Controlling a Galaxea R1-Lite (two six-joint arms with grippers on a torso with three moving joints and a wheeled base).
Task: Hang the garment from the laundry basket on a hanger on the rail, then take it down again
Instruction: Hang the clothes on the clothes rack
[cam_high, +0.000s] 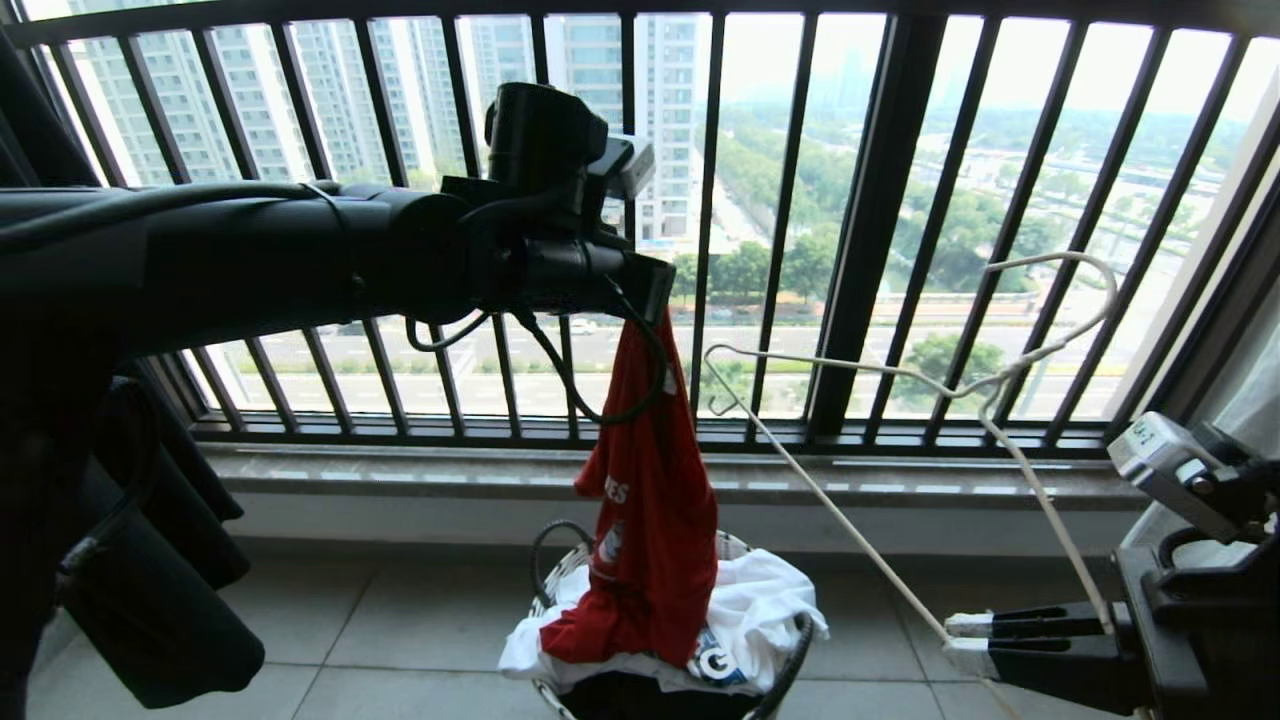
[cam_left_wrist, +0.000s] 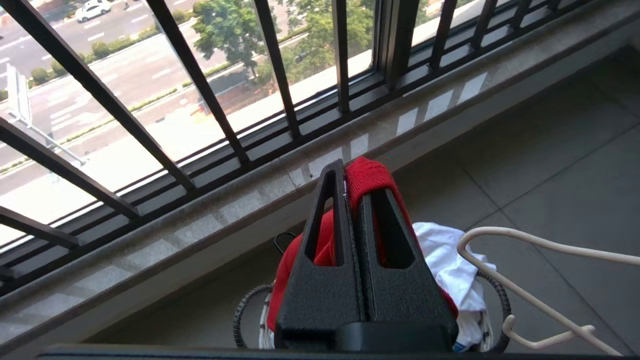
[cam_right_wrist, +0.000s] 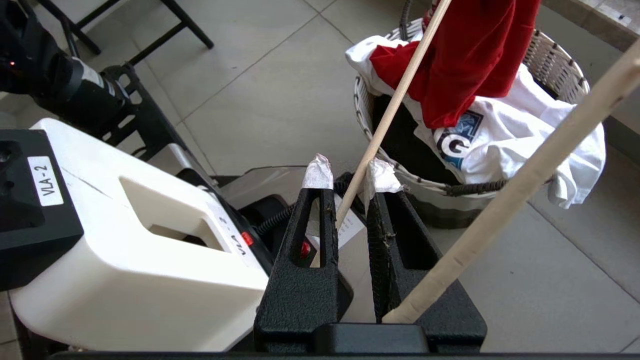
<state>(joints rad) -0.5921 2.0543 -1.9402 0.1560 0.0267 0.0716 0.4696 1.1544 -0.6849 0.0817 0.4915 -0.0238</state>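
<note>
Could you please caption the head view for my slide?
Left gripper lifts the red T-shirt from the basket; right gripper holds the hanger.

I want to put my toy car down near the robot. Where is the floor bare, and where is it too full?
Bare tiles lie left of the basket, between it and the robot's black arm parts, and right of it, under the slanting hanger. The strip below the window ledge is bare too. The basket is crowded: the red shirt hangs into it over a white shirt.

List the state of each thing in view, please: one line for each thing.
left gripper: shut on the red T-shirt
red T-shirt: lifted, lower end in the basket
laundry basket: on the floor, holds a white garment
right gripper: shut on the hanger
hanger: held, bare
</note>
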